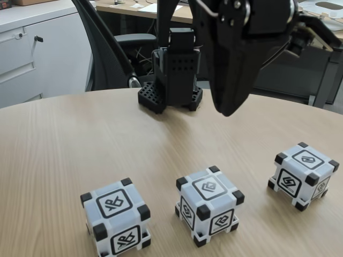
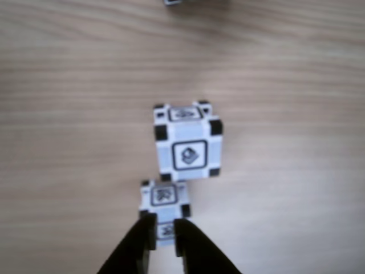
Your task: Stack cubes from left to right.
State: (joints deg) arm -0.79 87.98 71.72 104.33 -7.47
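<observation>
**Closed claw nearest the middle cube: a shove is the main risk**

In the fixed view, the three cubes sit nearest the camera in a loose row on the table (image 1: pixel 64 139), all flat on the wood and well apart. They are the left cube (image 1: pixel 115 217), the middle cube (image 1: pixel 209 203) and the right cube (image 1: pixel 304 174).

Above and behind them hangs the gripper (image 1: pixel 228 111), high off the table. Its jaws are drawn almost together and clasp nothing.

In the other view, the gripper (image 2: pixel 163 227) looks straight down. The left cube (image 2: pixel 164 197) lies partly behind its fingertips (image 2: pixel 145 231), the middle cube (image 2: pixel 188 142) lies beyond it, and a sliver of the right cube (image 2: pixel 174 1) shows at the top edge.

Farthest back in the fixed view stands the arm's base (image 1: pixel 171 80).

- **Descent:** if the claw comes down this narrow, I judge it would land on the cube's top or push the cube aside, so it needs to spread first.
- **Grip:** the cubes sit turned at slight angles, so jaws that are not squared to the faces could catch the black corner blocks and twist the cube.
- **Stacking:** a skewed grip would likely carry over, and a cube set off-centre on the next may slide off or nudge that cube out of place
</observation>
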